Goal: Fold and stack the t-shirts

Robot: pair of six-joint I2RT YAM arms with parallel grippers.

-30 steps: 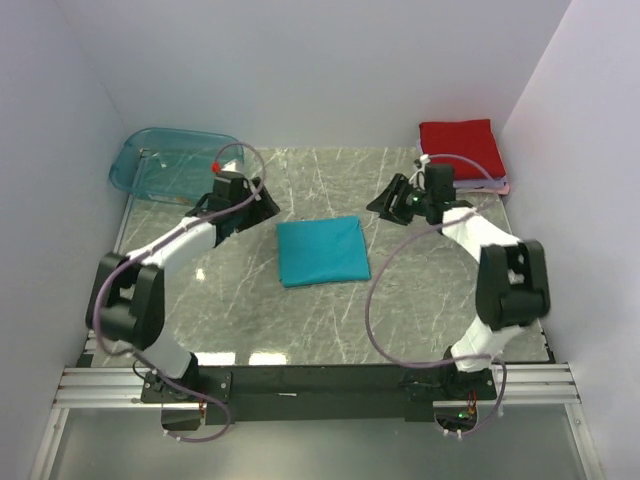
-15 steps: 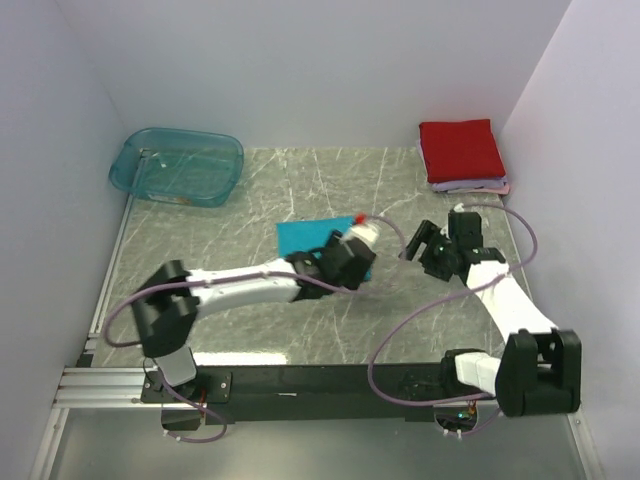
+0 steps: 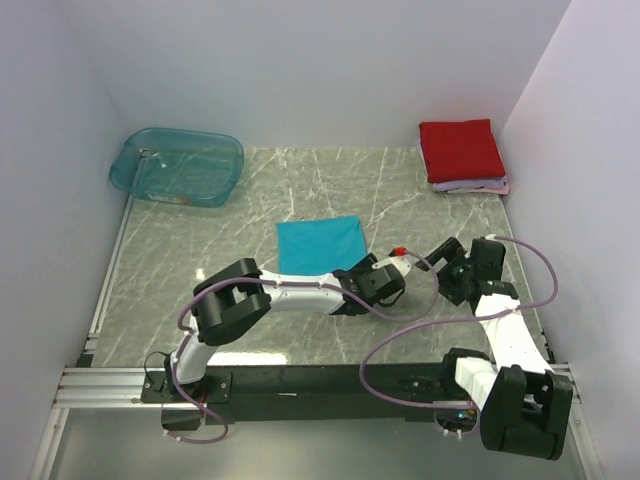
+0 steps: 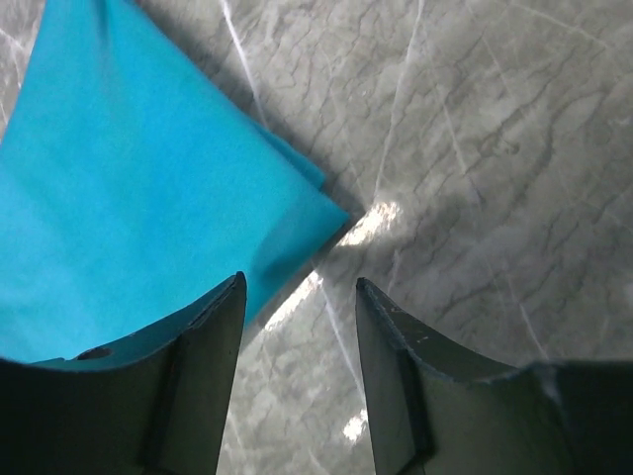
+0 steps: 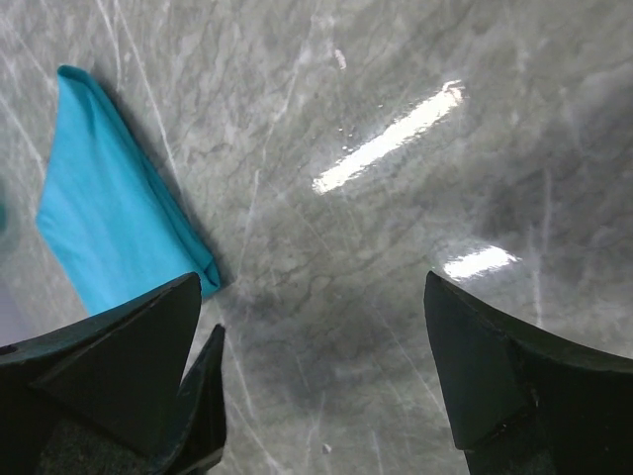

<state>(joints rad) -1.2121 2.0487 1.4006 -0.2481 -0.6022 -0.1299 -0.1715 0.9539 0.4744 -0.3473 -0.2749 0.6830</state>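
**Both my grippers open at one corner of the teal shirt**

From overhead, the teal t-shirt (image 3: 320,243) lies folded into a flat square in the middle of the frame, on the grey marble table (image 3: 250,205). My left arm stretches low across the lower centre of the frame. My left gripper (image 3: 386,282) sits just off the shirt's lower right corner. My right gripper (image 3: 446,264) comes in from the right of the frame, near the left one and pointed toward that same corner.

In the left wrist view, the teal t-shirt (image 4: 129,188) fills the upper left, with its pointed corner near the centre of the frame. My left gripper (image 4: 297,287) has its jaws partway apart and holds nothing. The gap shows a sliver of the shirt's edge and bare marble. One of my fingers (image 4: 208,376) overlaps the cloth's edge in the picture. I cannot tell whether it touches the cloth.

In the right wrist view, my right gripper (image 5: 312,287) is spread wide and empty, with only table between the jaws. The teal t-shirt (image 5: 109,218) sits at the left of the frame, its corner just beside my finger (image 5: 109,346) at lower left.

In the upper right of the overhead frame, the red t-shirt (image 3: 460,148) lies folded on top of a pale lilac t-shirt (image 3: 470,186), well apart from both grippers. A see-through teal plastic tub (image 3: 178,165) stands in the upper left.
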